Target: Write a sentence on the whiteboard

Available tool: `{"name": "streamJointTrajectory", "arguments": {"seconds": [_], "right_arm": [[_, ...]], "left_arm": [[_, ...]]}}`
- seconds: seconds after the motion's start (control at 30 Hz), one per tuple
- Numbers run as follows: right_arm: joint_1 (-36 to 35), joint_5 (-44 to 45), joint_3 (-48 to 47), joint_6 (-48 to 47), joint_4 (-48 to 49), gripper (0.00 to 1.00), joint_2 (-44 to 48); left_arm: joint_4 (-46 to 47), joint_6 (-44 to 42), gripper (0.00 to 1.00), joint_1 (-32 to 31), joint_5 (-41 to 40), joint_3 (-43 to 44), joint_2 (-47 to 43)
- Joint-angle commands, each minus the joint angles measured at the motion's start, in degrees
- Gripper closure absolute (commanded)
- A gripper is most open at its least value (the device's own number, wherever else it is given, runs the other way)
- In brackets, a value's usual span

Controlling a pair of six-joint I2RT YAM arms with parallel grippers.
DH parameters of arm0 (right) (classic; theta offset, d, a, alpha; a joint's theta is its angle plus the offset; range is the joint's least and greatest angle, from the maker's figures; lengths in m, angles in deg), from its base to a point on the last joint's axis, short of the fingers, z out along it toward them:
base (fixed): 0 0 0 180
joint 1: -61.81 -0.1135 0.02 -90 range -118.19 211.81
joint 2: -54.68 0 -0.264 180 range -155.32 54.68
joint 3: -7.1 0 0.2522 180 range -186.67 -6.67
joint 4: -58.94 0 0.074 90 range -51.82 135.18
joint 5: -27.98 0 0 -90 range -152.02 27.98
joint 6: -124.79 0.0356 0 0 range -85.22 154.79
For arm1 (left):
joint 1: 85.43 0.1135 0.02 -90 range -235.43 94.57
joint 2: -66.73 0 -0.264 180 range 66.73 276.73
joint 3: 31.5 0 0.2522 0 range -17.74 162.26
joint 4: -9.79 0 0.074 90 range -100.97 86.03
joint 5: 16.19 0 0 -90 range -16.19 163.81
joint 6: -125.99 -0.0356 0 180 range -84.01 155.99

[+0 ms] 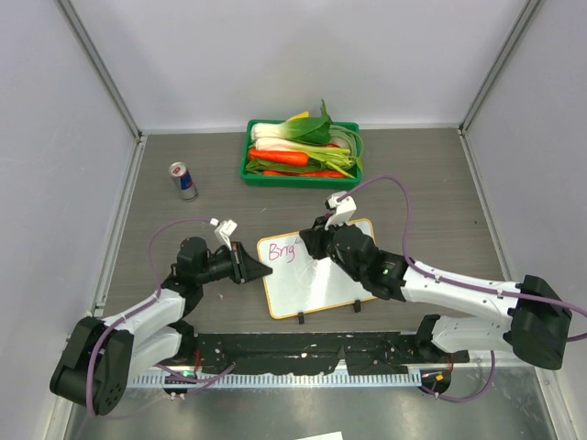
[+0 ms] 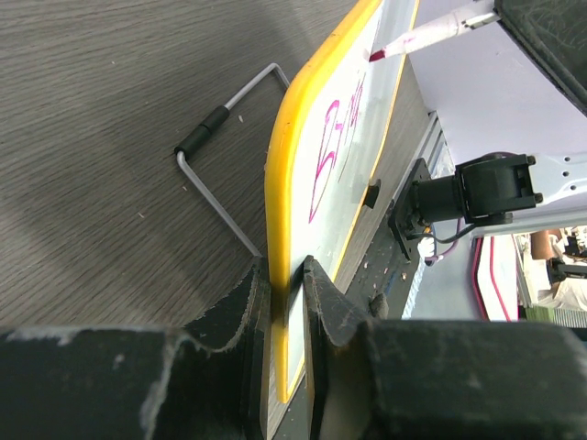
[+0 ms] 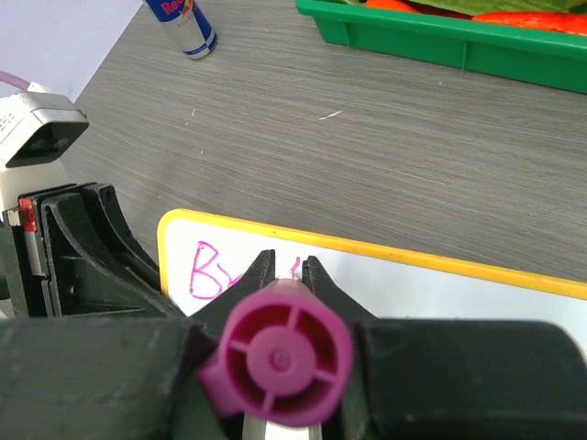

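Whiteboard (image 1: 312,291) mid-surface: it looks light, stiff and slick, best held by its rim.
Left pincer (image 2: 286,275) clamps the left rim; right pincer (image 3: 288,266) is clenched on the marker (image 3: 280,353), its tip at the sentence (image 1: 282,250).

The whiteboard (image 2: 353,137) has a smooth, glossy white face and a yellow rim. The table (image 1: 431,183) is matt grey wood-grain. The tray (image 1: 293,181) is glossy green plastic; the can (image 1: 182,180), shiny metal; the marker (image 3: 280,353) end, matt purple plastic; the wire stand (image 2: 215,202), bare metal.
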State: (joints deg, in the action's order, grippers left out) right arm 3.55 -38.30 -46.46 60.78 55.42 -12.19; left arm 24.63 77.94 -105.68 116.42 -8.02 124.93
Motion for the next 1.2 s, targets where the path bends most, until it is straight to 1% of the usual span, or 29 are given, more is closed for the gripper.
{"name": "streamJointTrajectory", "arguments": {"seconds": [0.0,0.43,0.87,1.17], "right_arm": [[0.25,-0.26,1.82,0.81,-0.48,0.99,0.86],[0.25,-3.69,4.98,3.27,-0.49,0.99,1.75],[0.25,1.84,2.7,2.3,1.01,0.98,2.63],[0.34,3.7,1.91,1.78,1.36,0.99,2.1]], "left_arm": [[-0.21,-1.52,1.0,-0.49,-0.07,-0.13,-0.27],[-0.12,-1.52,1.0,-0.49,-0.25,-0.05,-0.19],[-0.12,-1.52,1.0,-0.49,-0.25,-0.14,-0.1],[-0.12,-1.44,1.0,-0.49,-0.16,-0.14,-0.27]]}}
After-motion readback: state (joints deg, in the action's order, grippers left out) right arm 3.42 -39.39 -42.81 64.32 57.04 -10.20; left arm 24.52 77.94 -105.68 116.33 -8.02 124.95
